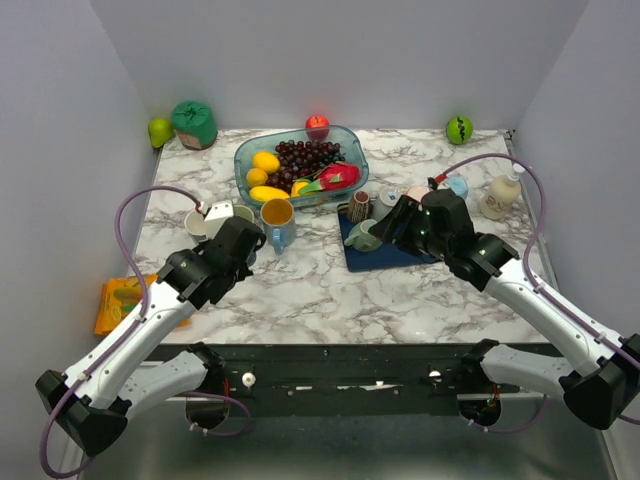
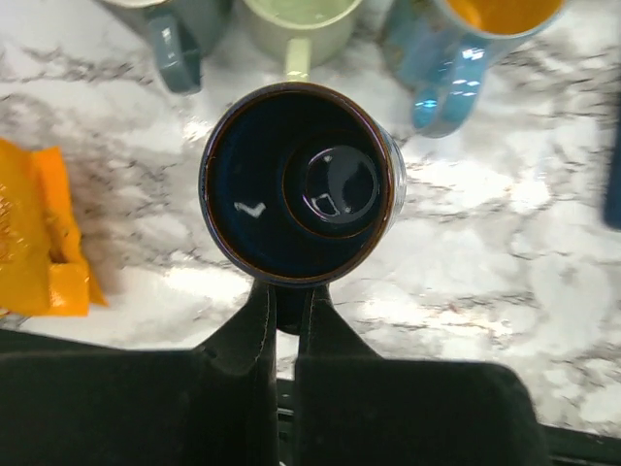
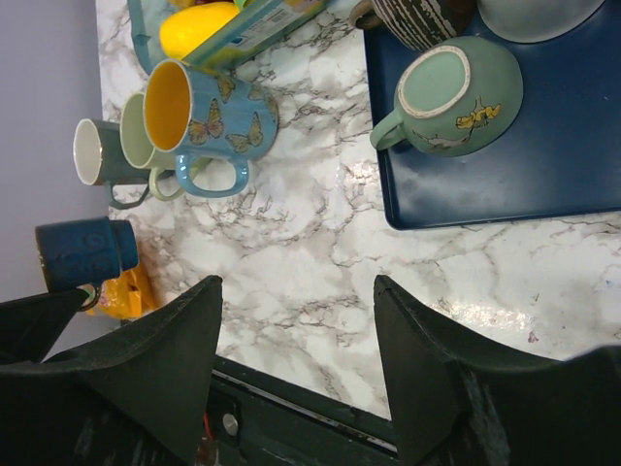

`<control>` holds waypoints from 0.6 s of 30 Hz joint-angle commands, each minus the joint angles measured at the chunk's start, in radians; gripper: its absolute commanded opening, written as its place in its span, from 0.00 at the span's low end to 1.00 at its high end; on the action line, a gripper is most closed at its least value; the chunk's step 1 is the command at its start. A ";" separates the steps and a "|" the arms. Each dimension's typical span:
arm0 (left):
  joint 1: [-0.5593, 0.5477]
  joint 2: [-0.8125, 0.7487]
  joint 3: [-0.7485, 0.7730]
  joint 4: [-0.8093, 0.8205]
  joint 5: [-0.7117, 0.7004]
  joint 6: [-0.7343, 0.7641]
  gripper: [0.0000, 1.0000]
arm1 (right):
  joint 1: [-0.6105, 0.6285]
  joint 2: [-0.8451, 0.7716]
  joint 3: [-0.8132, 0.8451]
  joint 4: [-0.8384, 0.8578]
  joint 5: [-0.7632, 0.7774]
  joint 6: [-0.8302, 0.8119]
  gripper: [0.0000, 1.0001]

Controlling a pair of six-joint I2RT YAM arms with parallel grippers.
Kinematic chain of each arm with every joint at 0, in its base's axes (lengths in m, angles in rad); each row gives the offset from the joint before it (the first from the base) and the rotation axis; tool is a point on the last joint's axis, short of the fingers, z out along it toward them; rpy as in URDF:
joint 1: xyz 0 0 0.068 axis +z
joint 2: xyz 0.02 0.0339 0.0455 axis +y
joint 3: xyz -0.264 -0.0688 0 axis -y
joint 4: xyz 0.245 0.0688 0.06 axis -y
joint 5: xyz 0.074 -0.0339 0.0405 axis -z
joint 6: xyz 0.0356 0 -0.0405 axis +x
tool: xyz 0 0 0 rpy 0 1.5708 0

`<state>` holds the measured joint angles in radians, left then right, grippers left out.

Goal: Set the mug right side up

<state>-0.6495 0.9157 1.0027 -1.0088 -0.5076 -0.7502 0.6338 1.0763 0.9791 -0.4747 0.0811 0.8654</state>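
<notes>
**Left wrist view: left gripper clamped on dark blue mug; right gripper spread over the table beside an overturned green mug**

Left wrist view looks straight down into the dark blue mug (image 2: 262, 194), mouth up toward the camera. The left gripper (image 2: 286, 301) is pinched tight on the mug's handle at the near side of the rim, so the mug sits just beyond the fingertips. It is over the marble table (image 1: 300, 290); can't tell if the base touches.

Just past it is a row of three upright mugs: grey-blue mug (image 2: 179, 39), pale green mug (image 2: 296, 29), butterfly mug (image 2: 456, 49). An orange packet (image 2: 39, 243) lies at the left edge.

Right wrist view: right gripper (image 3: 296, 283) has its fingers spread wide with nothing between them, only bare marble below. The green mug (image 3: 466, 97) lies bottom-up on the blue tray (image 3: 582, 146), near the tray's left edge, foot ring showing, handle pointing off the tray. It is ahead and to one side of the fingers, not touching them. A striped cup (image 3: 422, 19) stands just behind it.

Top view: fruit bowl (image 1: 245, 150) at the back centre.
</notes>
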 commanded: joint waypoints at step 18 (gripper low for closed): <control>0.171 0.137 -0.253 0.157 -0.167 -0.127 0.00 | 0.003 0.117 0.044 -0.056 0.023 -0.060 0.72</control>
<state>-0.5381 1.0470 0.7517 -0.9653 -0.6315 -0.8829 0.6338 1.1805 1.0080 -0.5121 0.0814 0.8215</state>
